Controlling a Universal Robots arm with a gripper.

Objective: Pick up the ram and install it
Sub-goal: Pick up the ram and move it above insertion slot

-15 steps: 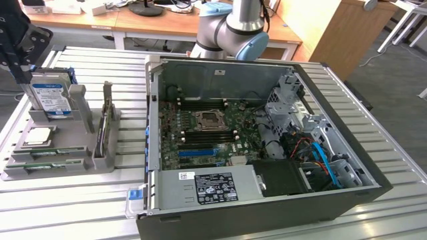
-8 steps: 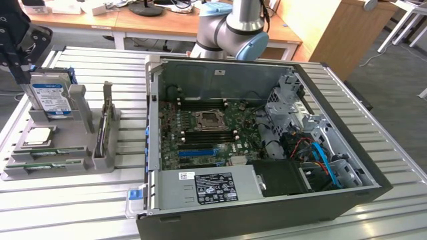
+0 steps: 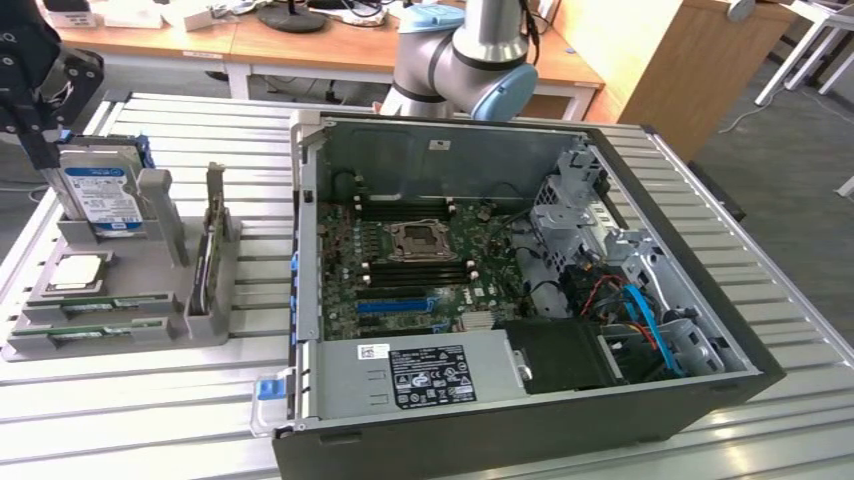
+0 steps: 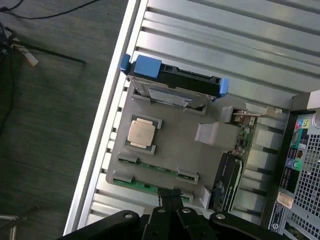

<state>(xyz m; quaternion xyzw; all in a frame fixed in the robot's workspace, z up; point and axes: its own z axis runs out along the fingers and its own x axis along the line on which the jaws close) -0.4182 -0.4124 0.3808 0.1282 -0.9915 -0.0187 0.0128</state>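
Hanging high over the table [image 3: 147, 420] at the exterior view's left, the jaws are clear of every part. The ram [image 3: 107, 303] sits in the front grooves of the grey moulded holder [image 3: 200, 325]. It shows as a thin green board strip, near the square silver CPU [image 3: 76, 270] and in front of the upright blue-labelled drive [image 3: 104, 195]. The open sheet-metal case [image 3: 534, 420] stands just beside the holder. Its black slots [image 3: 414, 262] are narrow and lie close to the socket, so a tilted stick would probably jam or scrape the board.

In the wrist view, the jaws are fully closed and grip nothing, with the black fingertips [image 4: 164, 196] pressed together over the ram's edge. Descending in this state would probably strike the board instead of straddling it. The board is thin and rigid and may crack or chip. Two green strips lie close together, so the jaws could catch both.
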